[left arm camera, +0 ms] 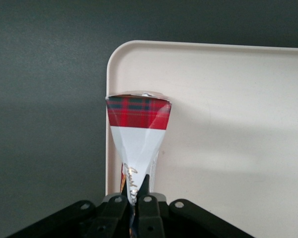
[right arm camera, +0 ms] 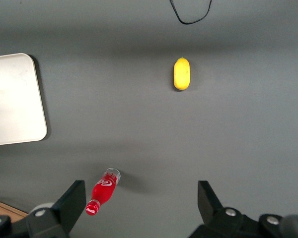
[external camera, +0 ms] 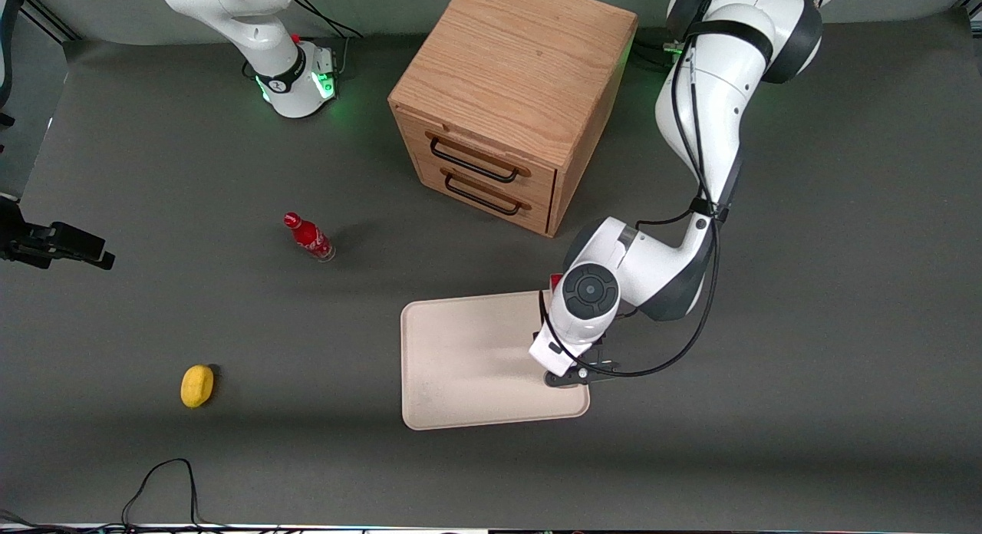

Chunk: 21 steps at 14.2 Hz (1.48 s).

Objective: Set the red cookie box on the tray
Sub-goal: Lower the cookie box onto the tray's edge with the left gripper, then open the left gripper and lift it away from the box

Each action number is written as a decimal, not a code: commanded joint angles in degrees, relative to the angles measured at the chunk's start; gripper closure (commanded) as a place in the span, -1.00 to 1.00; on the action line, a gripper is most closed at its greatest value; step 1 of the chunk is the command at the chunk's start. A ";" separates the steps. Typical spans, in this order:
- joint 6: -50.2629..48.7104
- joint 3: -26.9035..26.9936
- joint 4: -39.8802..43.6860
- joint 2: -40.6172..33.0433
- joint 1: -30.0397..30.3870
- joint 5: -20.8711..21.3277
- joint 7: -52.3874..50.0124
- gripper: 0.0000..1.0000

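The gripper [left arm camera: 134,194] is clamped on the red cookie box [left arm camera: 138,128], which hangs edge-down over the tray [left arm camera: 228,129] near its rim, long axis apparently along the fingers; contact is unclear.

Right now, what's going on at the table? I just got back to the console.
The left arm's gripper is shut on the red cookie box, holding it by its thin edge so it hangs over the tray, near the tray edge toward the working arm's end. The wrist view shows the box above the tray's corner; whether it touches the surface yet cannot be told. It has not been let go. A small red bottle, a yellow lemon-like object and a wooden drawer cabinet sit apart from the tray.
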 commanded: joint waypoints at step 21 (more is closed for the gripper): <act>-12.94 -0.04 0.74 -7.84 0.44 0.28 0.77 -1.00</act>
